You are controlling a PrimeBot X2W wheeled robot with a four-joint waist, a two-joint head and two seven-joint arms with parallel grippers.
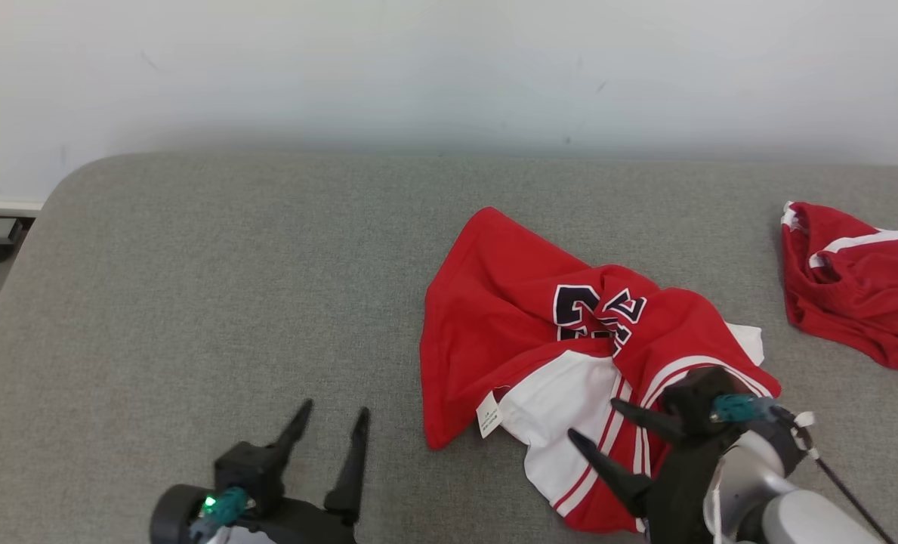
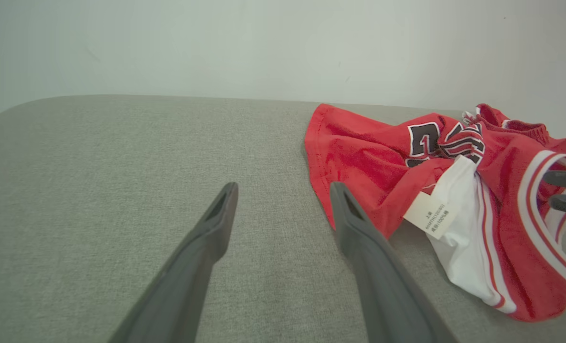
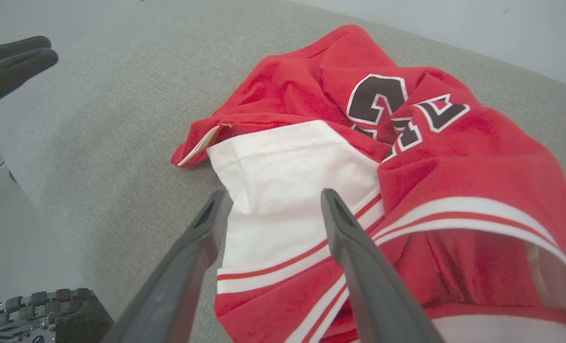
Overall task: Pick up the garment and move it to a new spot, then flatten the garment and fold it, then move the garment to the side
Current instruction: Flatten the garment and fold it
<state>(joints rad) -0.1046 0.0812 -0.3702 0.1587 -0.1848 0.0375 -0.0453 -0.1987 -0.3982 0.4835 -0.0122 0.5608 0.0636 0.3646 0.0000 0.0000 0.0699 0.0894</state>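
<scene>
Head view, grey fabric surface (image 1: 192,302), pale wall (image 1: 418,68) behind, crumpled red garment (image 1: 524,325)

— Where's the red jersey (image 1: 509,332)?
— Crumpled on the grey padded surface (image 1: 192,264). The right hand (image 1: 594,419), fingers spread, hangs over its striped edge, possibly touching.
— And the left hand (image 1: 335,408)?
— Fingers parted, apart from it, over bare grey.
</scene>
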